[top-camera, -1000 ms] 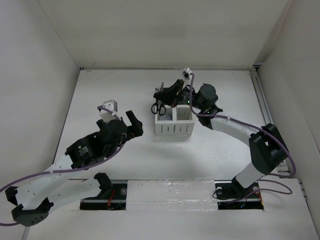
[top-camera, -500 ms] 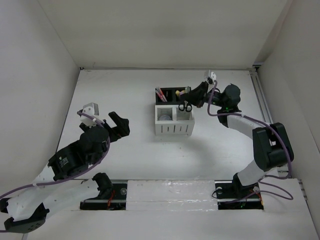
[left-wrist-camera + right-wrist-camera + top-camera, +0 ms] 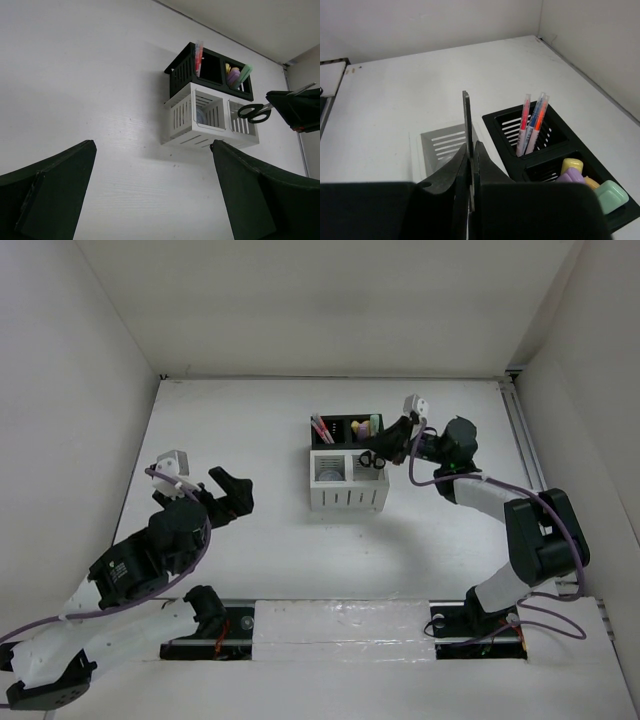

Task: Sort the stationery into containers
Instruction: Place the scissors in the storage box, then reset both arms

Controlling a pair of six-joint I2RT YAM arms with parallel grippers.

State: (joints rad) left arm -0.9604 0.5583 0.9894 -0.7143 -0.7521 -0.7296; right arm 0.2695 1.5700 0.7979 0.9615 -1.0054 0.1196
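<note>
My right gripper (image 3: 394, 444) is shut on the blade of the black-handled scissors (image 3: 372, 458) and holds them in the air over the right white compartment, handles toward the box. The blade (image 3: 466, 120) sticks out between the closed fingers of the right gripper (image 3: 471, 150). The joined containers stand mid-table, a black pair (image 3: 340, 421) behind a white pair (image 3: 347, 498). Pens (image 3: 532, 125) stand in the left black compartment, highlighters (image 3: 580, 172) in the right one. A grey roll (image 3: 328, 472) lies in the left white compartment. My left gripper (image 3: 232, 490) is open and empty, far left of the boxes.
White walls close in the table at the back and on both sides. In the left wrist view the containers (image 3: 200, 131), the scissors (image 3: 255, 112) and the right gripper (image 3: 295, 107) lie ahead of my open left gripper (image 3: 152, 145). Cables hang from both arms.
My right gripper carried the scissors from over the black boxes out to the right, then back a little over the right white compartment. My left arm drew back to the left.
</note>
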